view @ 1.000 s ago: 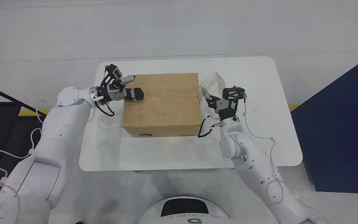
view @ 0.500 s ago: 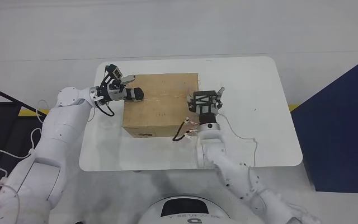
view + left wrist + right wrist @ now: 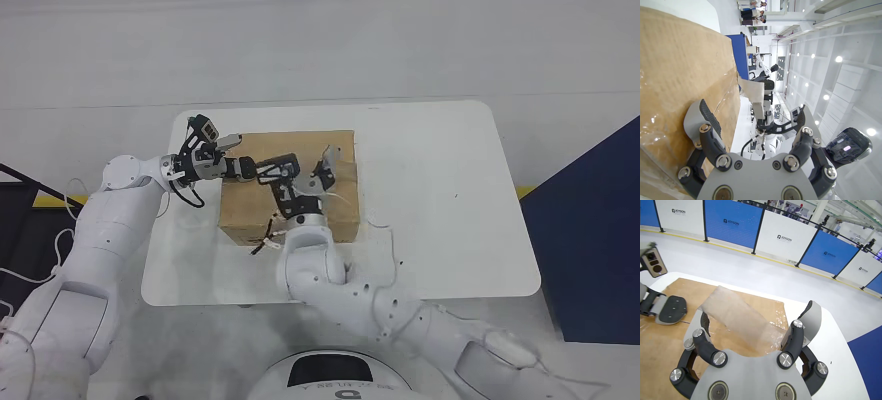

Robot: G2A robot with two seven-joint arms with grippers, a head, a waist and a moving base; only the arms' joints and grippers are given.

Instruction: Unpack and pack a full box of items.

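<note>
On the white table (image 3: 450, 200) we find the cardboard box (image 3: 245, 212) standing on the left half, flaps down. The left gripper (image 3: 238, 167), fingers spread, lays one pad flat on the lid at the box's left end. The right gripper (image 3: 758, 311) hangs over the lid, fingers wide apart. A lifted strip of clear tape (image 3: 738, 315) clings to one of its fingers, the far end stuck to the box.

Logo lettering repeated on white and blue barrier panels (image 3: 784, 238); small print on box (image 3: 250, 205) side illegible.
</note>
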